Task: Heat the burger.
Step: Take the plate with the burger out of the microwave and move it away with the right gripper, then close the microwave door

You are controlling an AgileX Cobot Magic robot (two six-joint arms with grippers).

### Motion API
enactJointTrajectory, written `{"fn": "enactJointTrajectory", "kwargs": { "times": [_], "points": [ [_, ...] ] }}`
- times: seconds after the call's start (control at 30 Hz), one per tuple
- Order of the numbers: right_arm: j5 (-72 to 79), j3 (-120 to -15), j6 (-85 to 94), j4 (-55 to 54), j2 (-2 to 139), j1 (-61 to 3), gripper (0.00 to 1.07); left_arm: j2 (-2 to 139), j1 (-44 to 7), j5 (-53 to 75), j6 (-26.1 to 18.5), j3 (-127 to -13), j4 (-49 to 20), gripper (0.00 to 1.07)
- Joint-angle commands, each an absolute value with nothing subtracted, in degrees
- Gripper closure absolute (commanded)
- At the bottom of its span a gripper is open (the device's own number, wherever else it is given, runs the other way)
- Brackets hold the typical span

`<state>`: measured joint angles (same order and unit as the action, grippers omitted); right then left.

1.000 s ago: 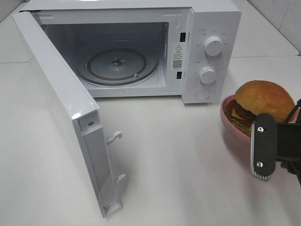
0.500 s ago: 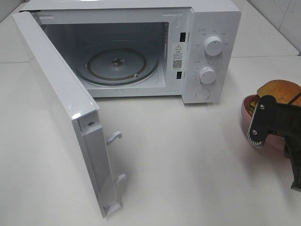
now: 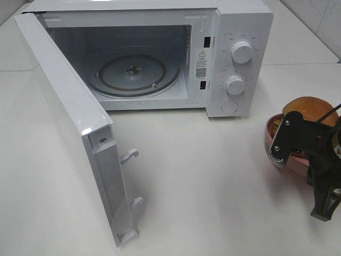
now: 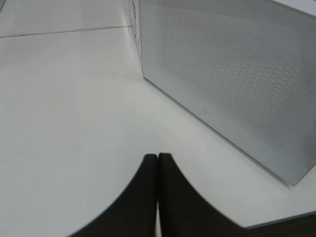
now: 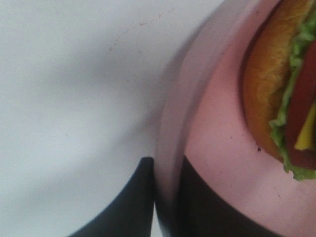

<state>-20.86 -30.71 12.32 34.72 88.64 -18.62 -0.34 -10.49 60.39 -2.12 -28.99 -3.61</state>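
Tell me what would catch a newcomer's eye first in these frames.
The white microwave at the back of the table, its door swung wide open toward the camera, showing the empty glass turntable inside. Next, at the right edge, the burger on its pink plate, with the right gripper clamped on the plate's rim. The left gripper sits shut, holding nothing, beside the microwave door.

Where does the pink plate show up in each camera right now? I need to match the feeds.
Exterior high: pink plate at the right edge, largely hidden by the right gripper.
Left wrist: not in view.
Right wrist: its rim sits between the fingers.
Shared landmark: the burger on it.
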Motion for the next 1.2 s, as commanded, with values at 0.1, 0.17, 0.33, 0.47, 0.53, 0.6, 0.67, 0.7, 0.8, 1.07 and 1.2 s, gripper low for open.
{"fn": "enactJointTrajectory", "kwargs": {
  "times": [0.1,0.17,0.33,0.47,0.53,0.6,0.67,0.7,0.8,1.07,1.2],
  "points": [
    [-20.8,-31.3,11.6,30.0,88.5,-18.6,0.76,-1.5,-10.4,59.6,-2.2,-28.8,-3.8,1.06],
    [-21.0,-31.3,10.9,28.9,88.5,-18.6,0.67,-1.5,-10.4,59.6,-2.2,-28.8,-3.8,1.06],
    [-21.5,-31.7,0.9,28.4,88.2,-18.6,0.51,-1.5,-10.4,59.6,-2.2,-28.8,-3.8,1.06],
    [-23.1,-32.4,-8.3,28.3,87.3,-18.6,0.51,-1.5,-10.4,59.6,-2.2,-28.8,-3.8,1.06],
    [-26.4,-33.4,-14.4,27.7,87.1,-18.6,0.51,-1.5,-10.4,59.6,-2.2,-28.8,-3.8,1.06],
    [-31.9,-35.6,-22.3,26.3,86.8,-18.6,0.51,-1.5,-10.4,59.6,-2.2,-28.8,-3.8,1.06],
    [-35.6,-37.4,-24.8,24.6,86.7,-18.6,0.49,-1.5,-10.4,59.6,-2.2,-28.8,-3.8,1.06],
    [-35.6,-37.4,-24.8,24.6,86.7,-18.6,0.49,-1.5,-10.4,59.6,-2.2,-28.8,-3.8,1.06],
    [-42.2,-40.4,-24.5,20.3,86.7,-18.6,0.44,-1.5,-10.4,59.6,-2.2,-28.8,-3.8,1.06],
    [-49.0,-46.0,-17.2,11.5,86.7,-16.0,0.33,-1.5,-10.4,59.6,-2.2,-28.8,-3.8,1.06],
    [-50.8,-47.0,-8.4,1.8,86.2,-9.6,0.33,-1.5,-10.4,59.6,-2.2,-28.8,-3.8,1.06]
  ]
}}
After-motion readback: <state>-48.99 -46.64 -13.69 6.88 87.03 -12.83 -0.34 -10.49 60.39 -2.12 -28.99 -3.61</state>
